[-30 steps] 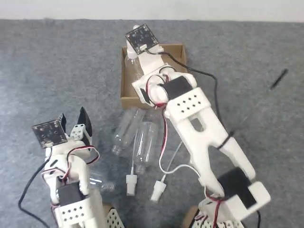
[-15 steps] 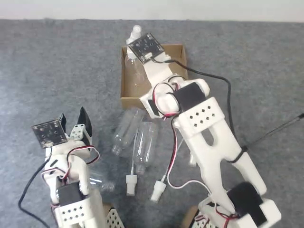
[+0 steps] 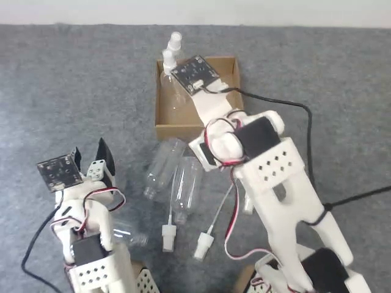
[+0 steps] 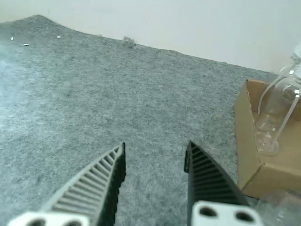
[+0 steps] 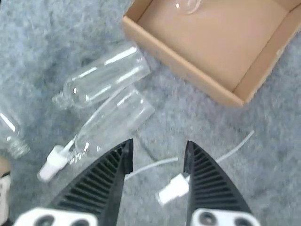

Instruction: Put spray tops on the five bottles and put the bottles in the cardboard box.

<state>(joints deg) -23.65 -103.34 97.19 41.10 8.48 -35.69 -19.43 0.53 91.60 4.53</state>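
The cardboard box (image 3: 227, 70) lies at the back of the grey carpet, with two capped bottles (image 3: 171, 73) standing in its far left corner. Two bare bottles (image 3: 162, 160) (image 3: 186, 182) lie side by side in front of the box, and a third (image 3: 130, 235) lies beside the left arm. Two loose spray tops (image 3: 168, 234) (image 3: 204, 244) rest nearer the front. My right gripper (image 5: 159, 146) hangs open above the lying bottles (image 5: 106, 75) (image 5: 113, 123) and a spray top (image 5: 173, 188), just before the box (image 5: 207, 52). My left gripper (image 3: 91, 160) (image 4: 155, 160) is open and holds nothing, left of the box (image 4: 263, 174).
The right arm's wrist (image 3: 211, 110) and its black cable (image 3: 305, 140) hang over the box's front wall. A bottle neck (image 5: 11, 136) lies left of the pair. Open carpet stretches to the far left and far right.
The right arm has pulled back from the box toward the front, uncovering the two capped bottles standing inside. The left arm has barely moved.
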